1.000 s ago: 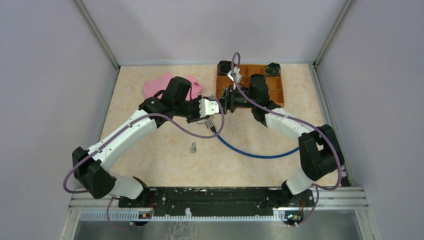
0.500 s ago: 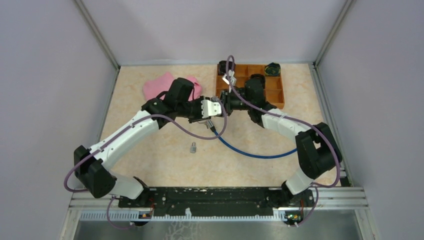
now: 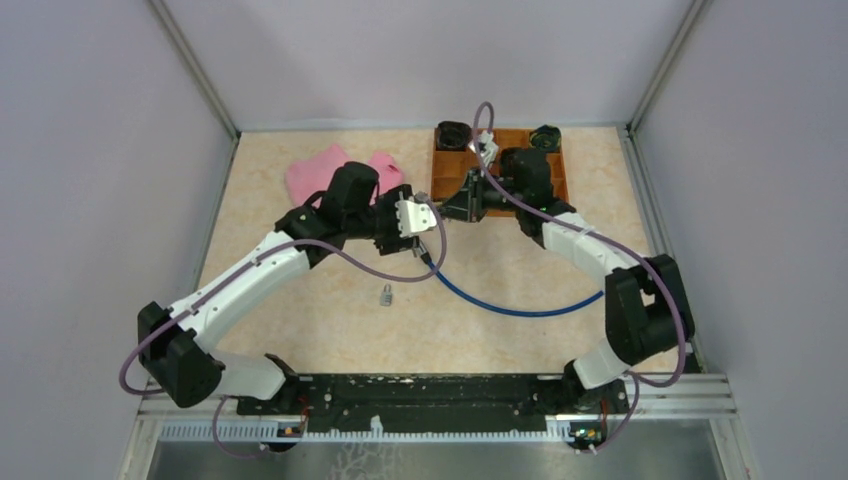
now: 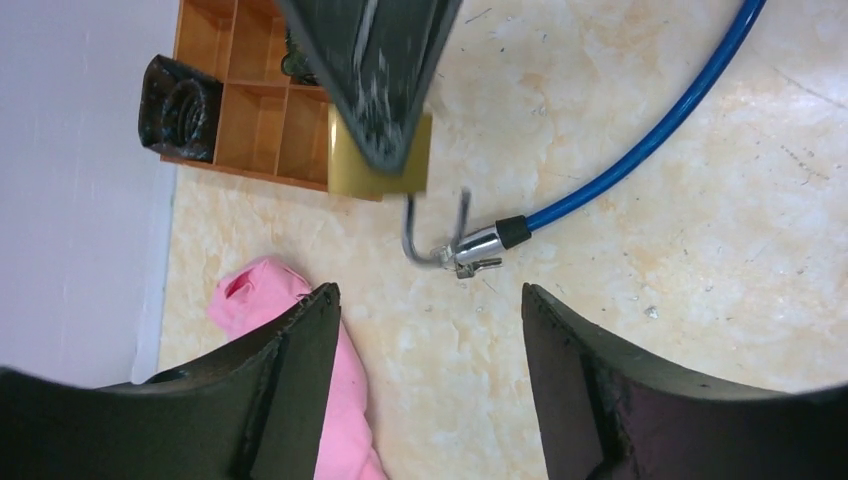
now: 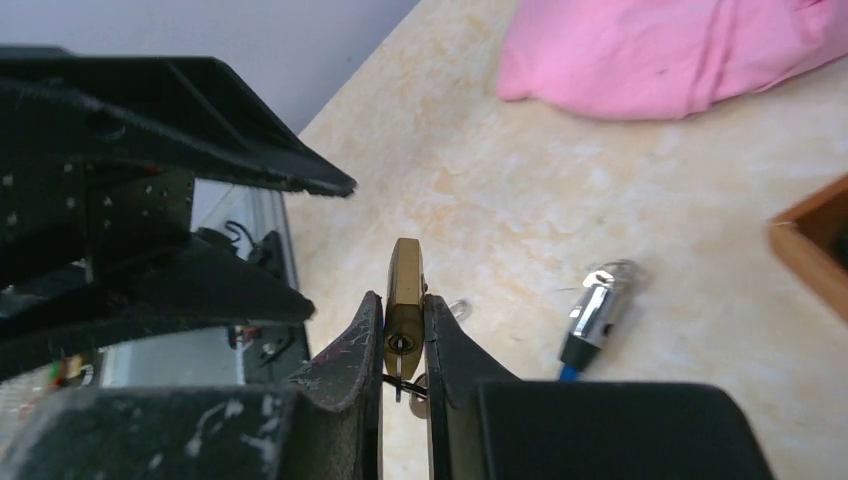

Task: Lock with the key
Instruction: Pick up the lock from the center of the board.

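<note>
A brass padlock [image 5: 404, 265] is pinched between the fingers of my right gripper [image 5: 402, 300], which is shut on its flat sides. Its keyhole faces the right wrist camera, and a thin key with a ring [image 5: 402, 385] hangs at it. In the left wrist view the padlock [image 4: 385, 170] hangs under the right gripper's fingers [image 4: 370, 70]. Its shackle [image 4: 432, 235] is swung open beside the metal end [image 4: 478, 245] of a blue cable [image 4: 640, 150]. My left gripper [image 4: 428, 300] stands open just in front of the padlock, holding nothing.
A second small padlock [image 3: 386, 295] lies on the table nearer the bases. A pink cloth [image 3: 320, 170] lies at the back left. An orange compartment tray [image 3: 553, 185] holding black parts sits at the back right. The blue cable [image 3: 510, 306] curves across the middle.
My right gripper has closed on the padlock. The left gripper has opened, let go and drawn back slightly to the left. The right arm has shifted a little to the right.
</note>
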You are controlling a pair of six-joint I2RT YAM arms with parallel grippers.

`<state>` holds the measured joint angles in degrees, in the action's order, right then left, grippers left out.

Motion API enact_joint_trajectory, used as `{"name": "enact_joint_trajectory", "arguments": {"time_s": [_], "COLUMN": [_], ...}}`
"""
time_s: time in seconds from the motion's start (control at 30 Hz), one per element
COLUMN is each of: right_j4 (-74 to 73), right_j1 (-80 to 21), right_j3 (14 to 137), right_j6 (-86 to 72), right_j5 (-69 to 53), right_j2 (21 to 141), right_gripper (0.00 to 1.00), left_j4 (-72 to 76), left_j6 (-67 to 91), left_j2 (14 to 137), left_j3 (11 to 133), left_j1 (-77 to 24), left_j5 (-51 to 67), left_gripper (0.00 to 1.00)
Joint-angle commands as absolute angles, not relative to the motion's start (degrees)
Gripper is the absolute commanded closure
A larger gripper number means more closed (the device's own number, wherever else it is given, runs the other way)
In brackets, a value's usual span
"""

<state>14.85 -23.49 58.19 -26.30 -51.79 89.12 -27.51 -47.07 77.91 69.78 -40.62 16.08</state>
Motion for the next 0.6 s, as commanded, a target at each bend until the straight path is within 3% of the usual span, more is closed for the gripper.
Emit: {"name": "enact_joint_trajectory", "arguments": {"time_s": [0.0,0.17,0.57], "right_j4": [13.7,14.9,35.2], "right_j1": [-20.4,-18.0,-17.2], "right_j3": [61.0,58.8,51.6], "right_j6": [-14.3,-12.1,-31.4], "right_j5": [-56.2,-61.4,-65.9], "right_j2": [80.7,75.9,74.5], "right_gripper": [1.00,1.00,1.00], "left_j4": [-27.6,-29.1,-24.1], "left_j6": [-42.8,-38.9,-31.4], "left_j2": [75.5,78.1,80.1], "left_j3": [70.1,73.4,75.0], "left_j1": [-38.3,-33.1,-32.4], "left_j5": [22.2,34.8,52.5], "left_gripper": [0.27,0.26,0.33]}}
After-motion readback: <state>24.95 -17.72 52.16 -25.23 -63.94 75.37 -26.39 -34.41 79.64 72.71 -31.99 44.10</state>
